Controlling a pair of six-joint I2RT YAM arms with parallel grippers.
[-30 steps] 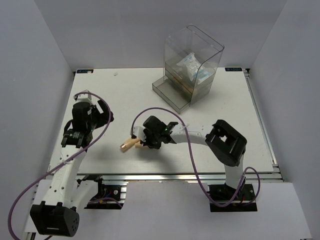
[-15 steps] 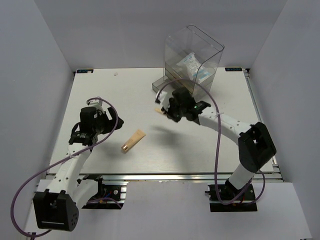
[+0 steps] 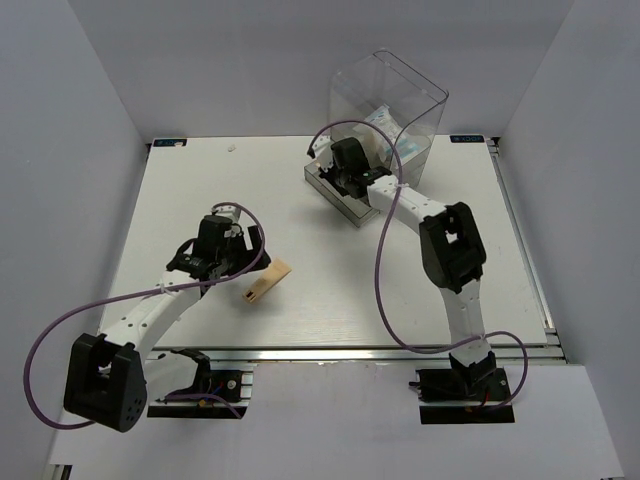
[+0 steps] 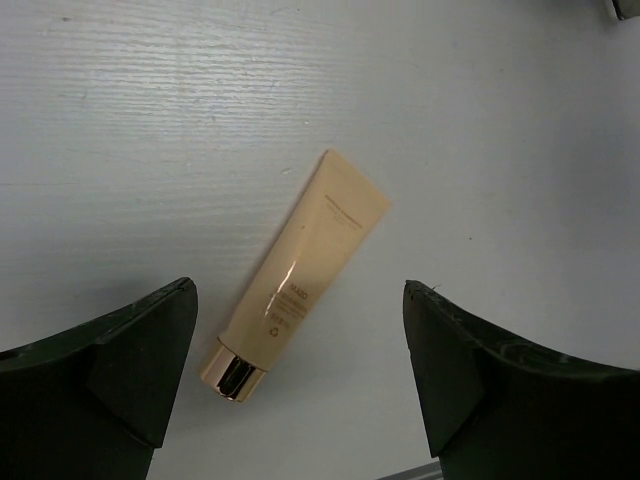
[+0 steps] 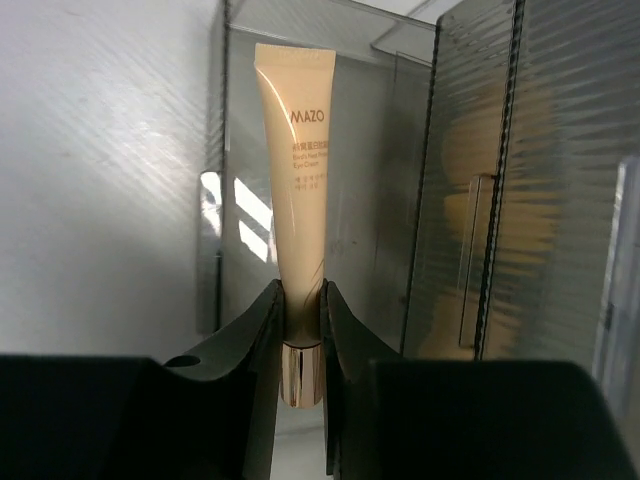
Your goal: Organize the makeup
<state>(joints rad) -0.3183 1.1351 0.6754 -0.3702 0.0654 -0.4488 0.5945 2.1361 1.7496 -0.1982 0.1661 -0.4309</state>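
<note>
From above, the right arm (image 3: 440,235), which a second ago hung low over the middle of the worktop (image 3: 200,180), is now stretched out to 1 o'clock. Its right jaws are over the open drawer (image 3: 350,208) at the foot of the clear drawer box (image 3: 400,105); what they carry cannot be made out here. The left arm (image 3: 150,315) has swung in from the 9 o'clock edge, and the left jaws now hover just on the 10 o'clock side of the wide tube (image 3: 267,281). That tube has stayed put on the worktop toward 7 o'clock. By my judgement one item is about to be stowed while the next is being lined up. In the left wrist view the left jaws stand spread wide above the worktop. The wide tube lies untouched between them, its gold cap pointing to 7 o'clock and its crimped end to 1 o'clock. In the right wrist view the right jaws pinch a slim tube (image 5: 295,180) at its neck, just above the gold cap. Its body points to 12 o'clock over the drawer's smoky tray and is not yet let go. What look like peach sponges (image 5: 505,210) blur behind the ribbed wall at 3 o'clock.
</note>
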